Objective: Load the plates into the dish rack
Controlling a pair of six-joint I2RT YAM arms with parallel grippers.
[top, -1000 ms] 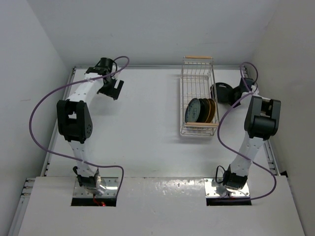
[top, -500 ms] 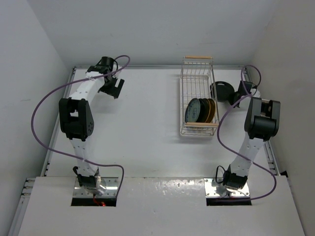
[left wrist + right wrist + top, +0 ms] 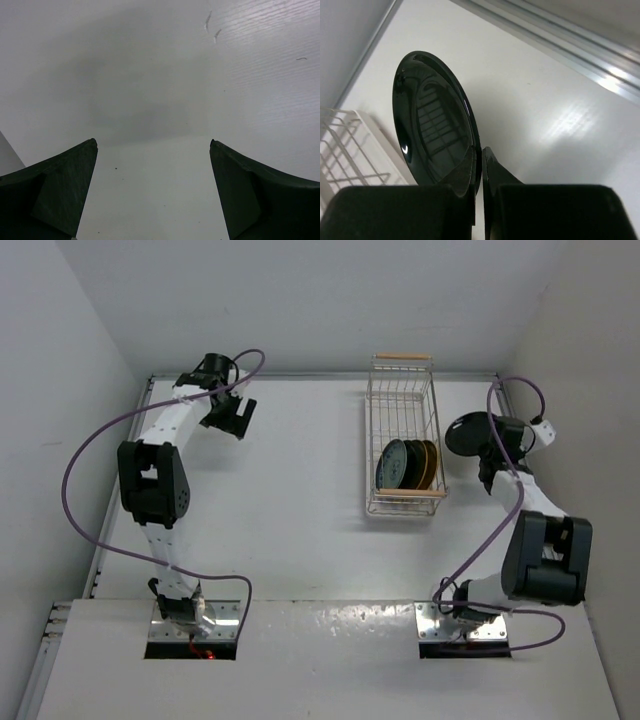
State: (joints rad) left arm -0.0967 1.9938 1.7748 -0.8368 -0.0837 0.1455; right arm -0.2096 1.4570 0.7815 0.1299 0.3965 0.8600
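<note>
The white wire dish rack (image 3: 402,400) stands at the back right of the table. At least four plates stand on edge at its near end: a teal plate (image 3: 391,465), a black plate, a brown plate and a mustard plate (image 3: 430,464). My right gripper (image 3: 489,448) is shut on the rim of a second glossy black plate (image 3: 468,433), held on edge just right of the rack. In the right wrist view the fingers (image 3: 492,172) pinch that plate (image 3: 430,125), with the rack (image 3: 342,150) at the left. My left gripper (image 3: 232,418) is open and empty at the back left; it also shows in the left wrist view (image 3: 152,145).
A metal rail (image 3: 560,45) runs along the table's right edge, close behind the held plate. White walls close in the table at the back and both sides. The far half of the rack holds no plates.
The right arm has swung its elbow toward the near side, and the black plate has moved a little right and away from the rack. The left arm has barely moved.
</note>
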